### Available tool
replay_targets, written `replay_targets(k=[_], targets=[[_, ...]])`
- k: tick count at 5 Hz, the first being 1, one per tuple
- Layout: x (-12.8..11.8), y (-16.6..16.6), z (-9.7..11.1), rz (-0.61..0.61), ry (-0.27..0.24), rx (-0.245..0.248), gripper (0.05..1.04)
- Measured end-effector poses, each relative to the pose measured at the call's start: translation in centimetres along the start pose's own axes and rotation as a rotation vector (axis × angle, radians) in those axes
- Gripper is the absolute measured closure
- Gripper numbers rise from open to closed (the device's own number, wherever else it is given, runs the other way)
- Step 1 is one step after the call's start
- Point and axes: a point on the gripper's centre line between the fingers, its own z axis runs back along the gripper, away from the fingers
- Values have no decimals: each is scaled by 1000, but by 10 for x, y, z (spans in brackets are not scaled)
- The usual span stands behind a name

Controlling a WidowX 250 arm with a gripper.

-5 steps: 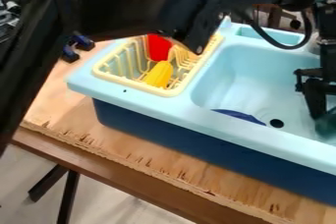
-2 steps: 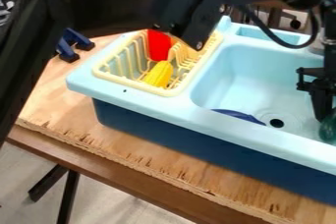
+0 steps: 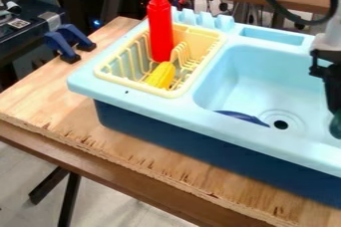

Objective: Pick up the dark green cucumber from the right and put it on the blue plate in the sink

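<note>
At the right edge of the camera view, the black gripper (image 3: 331,102) hangs over the right part of the light-blue sink (image 3: 233,76). It is shut on a dark green object (image 3: 336,125), partly cut off by the view's edge. A dark blue item (image 3: 243,117) lies in the basin by its front wall, left of the drain. Left of the basin, a cream dish rack (image 3: 176,93) holds an upright red bottle (image 3: 160,29) and a yellow item (image 3: 161,75).
The sink stands on a wooden table (image 3: 126,154). Blue clamps (image 3: 68,43) sit at the table's back left edge. A black cable (image 3: 283,14) loops above the sink's back right, and dark arm parts cross the top edge.
The arm has swung up and away from the left side, uncovering the rack and red bottle. The gripper has shifted slightly right, and the green object with it.
</note>
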Motion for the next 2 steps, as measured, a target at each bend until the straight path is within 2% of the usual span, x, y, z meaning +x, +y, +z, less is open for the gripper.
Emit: replay_targets(k=[1, 2], targets=[[-5, 14, 9, 22, 16, 50, 612], [-11, 34, 8, 53, 54, 83, 612]])
